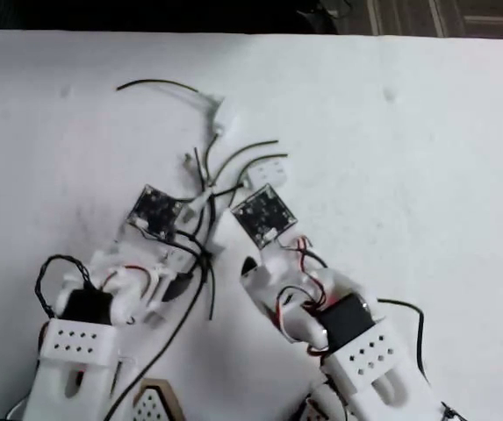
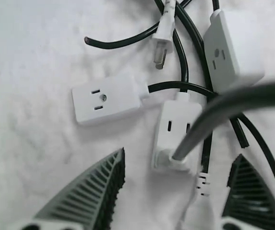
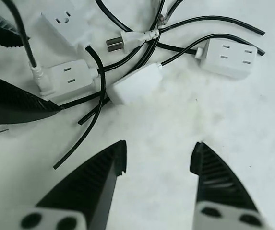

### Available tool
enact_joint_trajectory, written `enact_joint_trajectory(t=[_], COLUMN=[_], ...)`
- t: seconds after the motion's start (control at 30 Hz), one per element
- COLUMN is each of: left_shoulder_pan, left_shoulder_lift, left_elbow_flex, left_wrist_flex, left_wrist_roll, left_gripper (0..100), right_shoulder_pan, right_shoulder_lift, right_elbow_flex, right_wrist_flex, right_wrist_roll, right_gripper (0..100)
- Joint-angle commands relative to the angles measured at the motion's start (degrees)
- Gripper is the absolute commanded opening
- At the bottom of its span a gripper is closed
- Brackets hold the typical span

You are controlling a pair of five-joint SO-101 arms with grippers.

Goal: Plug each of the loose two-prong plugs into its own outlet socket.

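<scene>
Two-prong plug [image 2: 161, 43] lies loose beyond my left gripper [image 2: 180, 158], its jaws spread around a socket [image 2: 175, 127]; my right gripper [image 3: 160, 146] is spread, empty. Reaching in, I could snag the crossing cords [image 2: 183, 62] and drag everything askew

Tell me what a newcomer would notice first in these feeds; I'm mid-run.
First, the tangle of black cords and white outlet blocks in the middle of the white table, right at the tips of both arms. Next, the loose two-prong plug lying unplugged among the cords, prongs bare. The left hand and right hand both hang open by the pile, holding nothing.
</scene>
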State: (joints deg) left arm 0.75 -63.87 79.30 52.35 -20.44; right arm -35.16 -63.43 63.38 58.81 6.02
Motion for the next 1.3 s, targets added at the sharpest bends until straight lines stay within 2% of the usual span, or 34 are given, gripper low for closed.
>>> enact_joint_trajectory(t=[0.0, 0.2, 0.3, 0.43, 0.9, 1.27], left_shoulder_pan=[0.5, -1.5, -1.6, -1.2, 1.5, 0.9], left_shoulder_lift=[4.2, 30.4, 41.4, 47.8, 47.9, 28.6], left_elbow_flex=[-4.0, -23.6, -28.6, -29.8, -30.4, -42.5], left_wrist_flex=[0.1, 6.6, 5.7, 2.8, 5.7, 22.2], left_wrist_roll=[0.3, 1.3, 1.3, 1.2, 1.3, 1.3], left_gripper=[34, 34, 34, 30, 10, 5], right_shoulder_pan=[0.5, 0.5, 0.5, 0.7, 0.8, 0.8], right_shoulder_lift=[-1.1, -1.1, -1.1, -1.1, -1.1, -1.1], right_elbow_flex=[-0.2, -0.2, -0.2, -0.2, -0.2, -0.2], right_wrist_flex=[-1.1, -1.1, -1.1, -1.1, -1.1, -1.1], right_wrist_roll=[-2.4, -2.4, -2.4, -2.4, -2.5, -2.8], right_gripper=[21.8, 21.8, 21.8, 21.8, 21.8, 21.8])
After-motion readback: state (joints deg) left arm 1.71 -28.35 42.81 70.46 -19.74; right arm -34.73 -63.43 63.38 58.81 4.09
